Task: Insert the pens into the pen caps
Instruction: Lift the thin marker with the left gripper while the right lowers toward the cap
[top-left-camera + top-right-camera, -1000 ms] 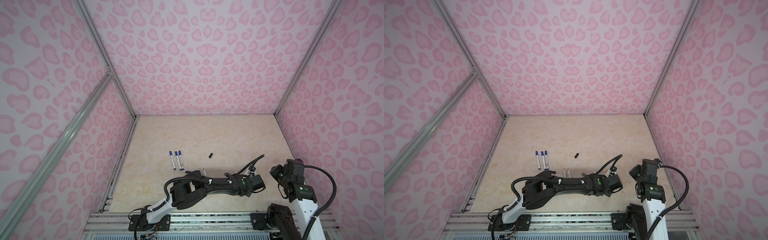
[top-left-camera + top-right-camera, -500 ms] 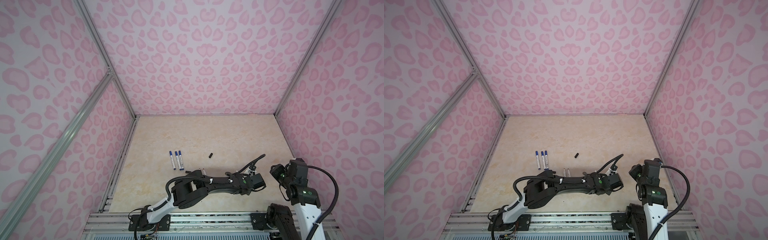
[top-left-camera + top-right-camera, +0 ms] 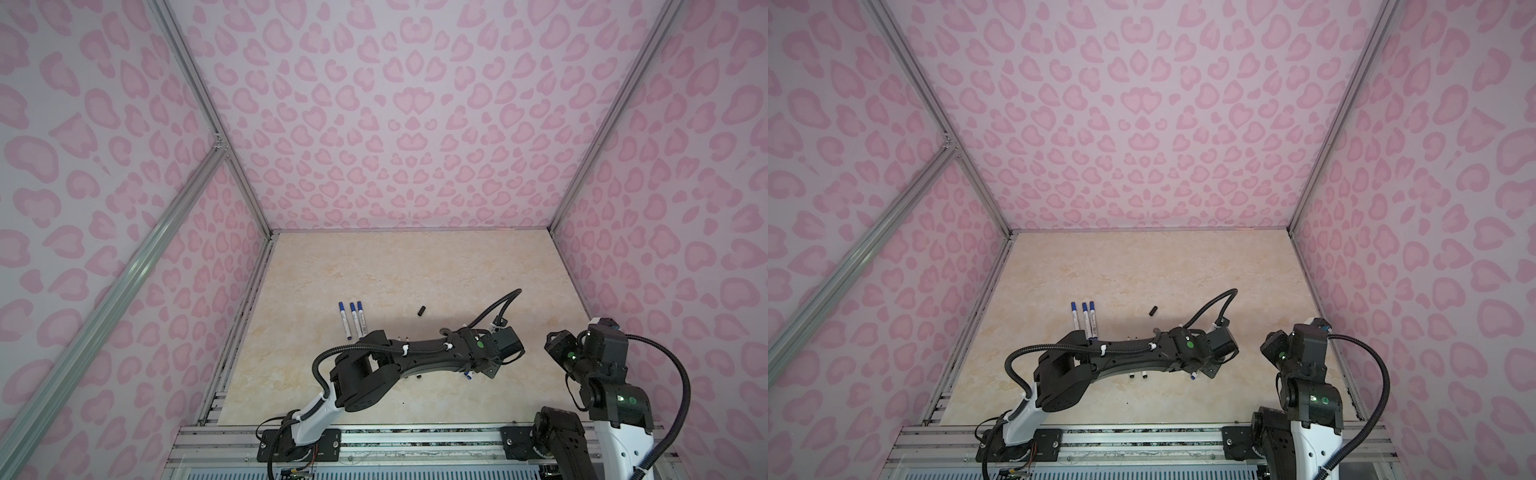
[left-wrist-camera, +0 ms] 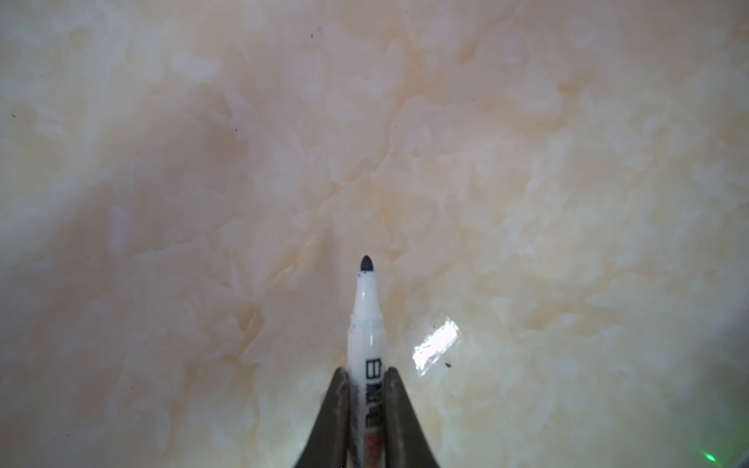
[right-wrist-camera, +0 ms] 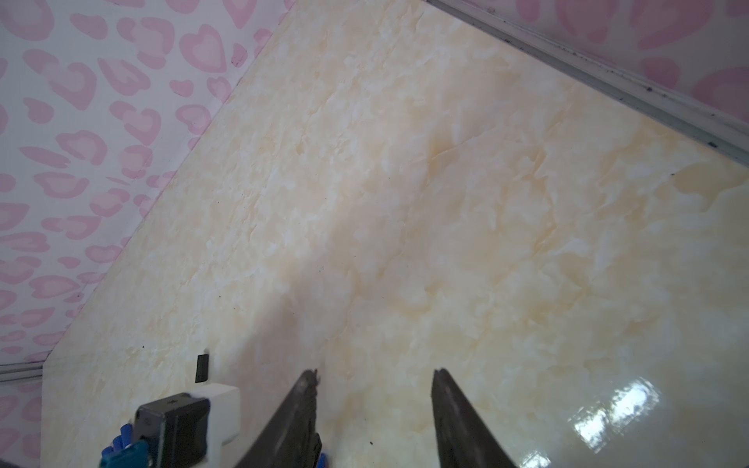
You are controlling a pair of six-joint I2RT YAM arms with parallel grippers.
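Note:
My left gripper point(image 4: 367, 370) is shut on a white pen point(image 4: 366, 320), whose dark tip sticks out past the fingertips just over the marble floor. In both top views the left arm reaches across to the right, and the held pen's blue end point(image 3: 468, 375) point(image 3: 1192, 376) shows under the wrist. My right gripper point(image 5: 373, 375) stands open over bare floor with nothing between its fingers. A black pen cap point(image 3: 422, 310) point(image 3: 1153, 310) point(image 5: 201, 368) lies alone mid-floor. Three blue-capped pens point(image 3: 352, 318) point(image 3: 1084, 318) lie side by side at the left. Two more pens point(image 3: 1138, 375) lie mostly hidden under the left forearm.
Pink patterned walls close in the marble floor point(image 3: 415, 270) on three sides, with a metal rail point(image 5: 608, 85) along the wall's foot. The left arm's cable point(image 3: 498, 301) loops above its wrist. A bit of blue point(image 5: 321, 458) shows behind one right finger; I cannot tell what it is.
The left gripper has shut on the pen. The right gripper's jaws have widened, and the right arm has shifted slightly.

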